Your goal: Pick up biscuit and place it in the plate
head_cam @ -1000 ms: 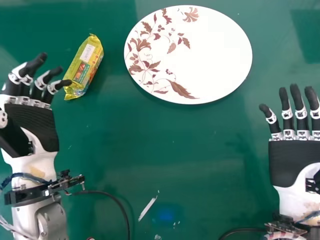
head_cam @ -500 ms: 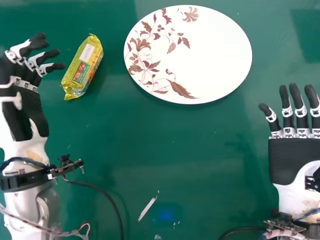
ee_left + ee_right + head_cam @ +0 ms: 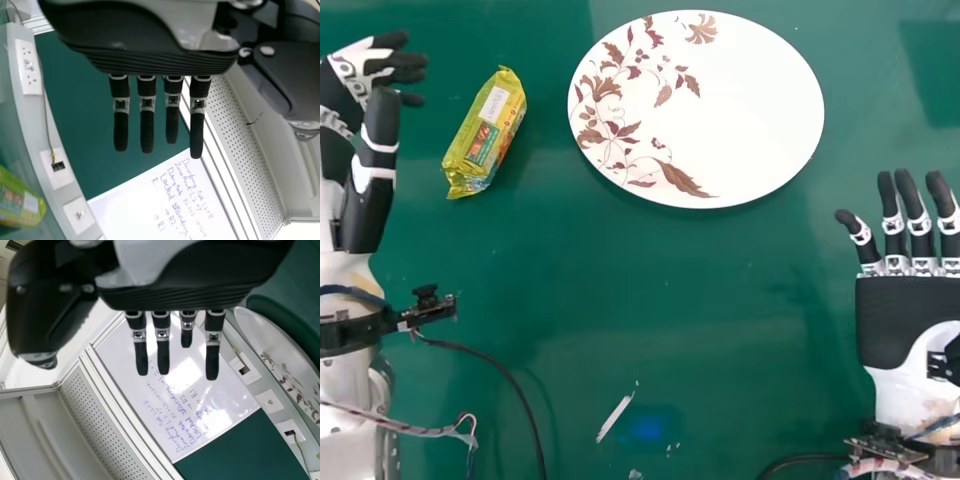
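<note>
The table (image 3: 640, 265) holds 1 labelled biscuit packet (image 3: 482, 140) left of the plate (image 3: 750, 110)

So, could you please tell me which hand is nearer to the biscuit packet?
The left hand: it is just left of the biscuit packet; the right hand is far off, beyond the plate.

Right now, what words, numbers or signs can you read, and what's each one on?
"Damping", on the whiteboard.
"L2+B", same board.
"L2+Y", same board.
"Locked Standing", same board.
"R2", same board.
"R1", same board.
The print on the biscuit packet and other writing: too small or blurred to read.
</note>
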{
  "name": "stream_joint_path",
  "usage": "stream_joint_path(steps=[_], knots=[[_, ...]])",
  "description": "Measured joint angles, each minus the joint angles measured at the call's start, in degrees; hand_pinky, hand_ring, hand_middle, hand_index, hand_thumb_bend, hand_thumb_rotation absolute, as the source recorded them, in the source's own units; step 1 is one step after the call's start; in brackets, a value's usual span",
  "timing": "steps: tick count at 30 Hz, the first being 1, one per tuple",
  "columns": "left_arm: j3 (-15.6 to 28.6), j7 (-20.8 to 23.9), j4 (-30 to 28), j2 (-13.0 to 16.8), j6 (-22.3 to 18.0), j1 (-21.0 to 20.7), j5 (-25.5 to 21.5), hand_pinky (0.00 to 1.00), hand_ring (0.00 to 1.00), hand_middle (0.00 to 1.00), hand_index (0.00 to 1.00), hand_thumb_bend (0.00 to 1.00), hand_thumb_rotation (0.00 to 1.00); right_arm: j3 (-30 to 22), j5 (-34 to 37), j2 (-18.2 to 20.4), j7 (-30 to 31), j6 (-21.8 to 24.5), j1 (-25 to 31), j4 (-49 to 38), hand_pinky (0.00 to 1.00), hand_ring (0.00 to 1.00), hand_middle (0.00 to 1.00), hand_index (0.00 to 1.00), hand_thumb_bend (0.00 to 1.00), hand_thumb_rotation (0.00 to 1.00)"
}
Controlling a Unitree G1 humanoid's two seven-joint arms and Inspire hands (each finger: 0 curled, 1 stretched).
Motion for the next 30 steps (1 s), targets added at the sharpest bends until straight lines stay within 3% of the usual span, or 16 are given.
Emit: stream_joint_path(steps=[7, 12, 15, 20, 24, 30], knots=[[1.63, 1.82, -0.92, 0.61, 0.27, -0.55, 5.88, 0.57, 0.67, 0.81, 0.62, 1.0, 0.64, -0.55, -0.03, -0.15, 0.0, -0.17, -0.88, 0.41, 0.6, 0.78, 0.82, 0.8, 0.89, 0.2], [1.92, 1.76, -1.99, 1.24, 1.66, -0.6, 6.41, 0.57, 0.68, 0.81, 0.62, 1.0, 0.64, -1.42, -0.04, -0.33, 0.07, -0.27, -1.92, 1.01, 0.62, 0.8, 0.83, 0.78, 0.92, 0.16], [2.42, 1.24, -3.28, 1.89, 3.47, -0.64, 6.42, 0.56, 0.68, 0.8, 0.61, 1.0, 0.65, -1.72, 0.05, -0.5, 0.12, -0.23, -2.15, 1.25, 0.62, 0.8, 0.83, 0.78, 0.93, 0.2], [4.25, 1.11, -4.69, 4.4, 4.33, -1.35, 8.97, 0.49, 0.66, 0.79, 0.61, 1.0, 0.64, -2.01, 0.04, -0.61, 0.13, -0.22, -2.71, 1.64, 0.61, 0.78, 0.82, 0.77, 0.94, 0.22], [5.88, 1.11, -5.21, 6.38, 4.76, -2.74, 11.35, 0.54, 0.66, 0.78, 0.6, 1.0, 0.64, -2.06, -0.01, -0.65, 0.11, -0.22, -3.42, 2.06, 0.64, 0.8, 0.83, 0.77, 0.96, 0.24], [8.07, -0.5, -6.91, 9.33, 6.8, -3.17, 13.05, 0.49, 0.66, 0.78, 0.61, 1.0, 0.66, -2.27, 0.01, -0.65, 0.51, -0.57, -4.13, 2.57, 0.66, 0.82, 0.83, 0.78, 0.99, 0.27]])
